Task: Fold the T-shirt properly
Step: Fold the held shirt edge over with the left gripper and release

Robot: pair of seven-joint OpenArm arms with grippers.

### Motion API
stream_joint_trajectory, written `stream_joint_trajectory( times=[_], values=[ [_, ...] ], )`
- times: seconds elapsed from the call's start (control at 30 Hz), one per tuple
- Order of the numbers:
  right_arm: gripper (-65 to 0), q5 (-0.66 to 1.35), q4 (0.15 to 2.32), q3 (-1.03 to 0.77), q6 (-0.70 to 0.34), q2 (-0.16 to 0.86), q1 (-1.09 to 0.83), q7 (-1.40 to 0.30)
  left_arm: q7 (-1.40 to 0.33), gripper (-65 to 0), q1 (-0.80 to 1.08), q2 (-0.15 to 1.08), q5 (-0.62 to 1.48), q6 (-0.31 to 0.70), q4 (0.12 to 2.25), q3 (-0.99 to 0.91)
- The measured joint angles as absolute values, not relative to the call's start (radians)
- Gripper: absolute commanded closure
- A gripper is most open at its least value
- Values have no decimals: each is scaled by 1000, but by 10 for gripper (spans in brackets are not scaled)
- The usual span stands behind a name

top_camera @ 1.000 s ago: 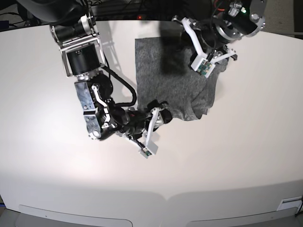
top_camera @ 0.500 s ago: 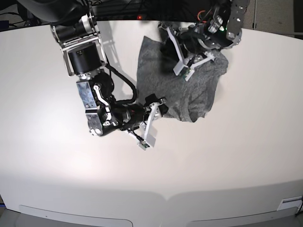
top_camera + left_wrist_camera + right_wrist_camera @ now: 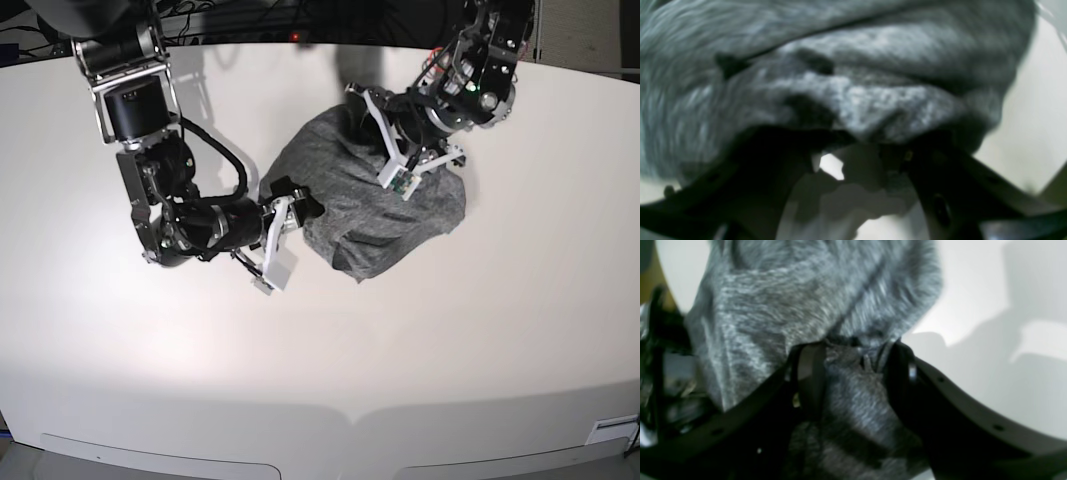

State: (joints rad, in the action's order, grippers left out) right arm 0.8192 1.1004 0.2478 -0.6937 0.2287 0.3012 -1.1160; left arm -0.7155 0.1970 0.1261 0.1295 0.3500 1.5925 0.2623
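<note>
Fabric of the grey T-shirt (image 3: 375,205) is lying bunched on the white table (image 3: 480,340). Nearer, the right gripper (image 3: 853,363) is pinching its left edge; farther back, the left gripper (image 3: 418,165) is clamping its upper fold.

The heather-grey T-shirt of thin soft knit cloth (image 3: 385,215) looked matt and faintly fuzzy, its mottled weave showing in both wrist views, though blur hid the finer texture. The pale cream table top (image 3: 480,340) was smooth with a dull satin sheen. The black arm housings (image 3: 190,225) appeared glossy, probably hard plastic, and the white finger plates (image 3: 275,255) looked matt and smooth.
</note>
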Motion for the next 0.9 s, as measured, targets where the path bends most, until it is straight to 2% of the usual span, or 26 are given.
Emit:
stream_joint_trajectory(
  times=[0.27, 0.43, 0.57, 0.9],
  values=[
    [-290, 911, 1132, 243, -698, 238, 215, -1121, -722, -270, 110, 251, 129, 337, 1550, 261],
    [-290, 891, 1226, 246, -699, 238, 156, -1148, -735, -270, 97, 315, 149, 326, 1550, 261],
    [-290, 862, 1289, 234, -697, 233, 147, -1180, -743, -270, 98, 321, 159, 321, 1550, 257],
    [-290, 789, 1348, -31, -694, 241, 160, -1203, -763, -270, 96, 318, 162, 318, 1550, 257]
  ],
)
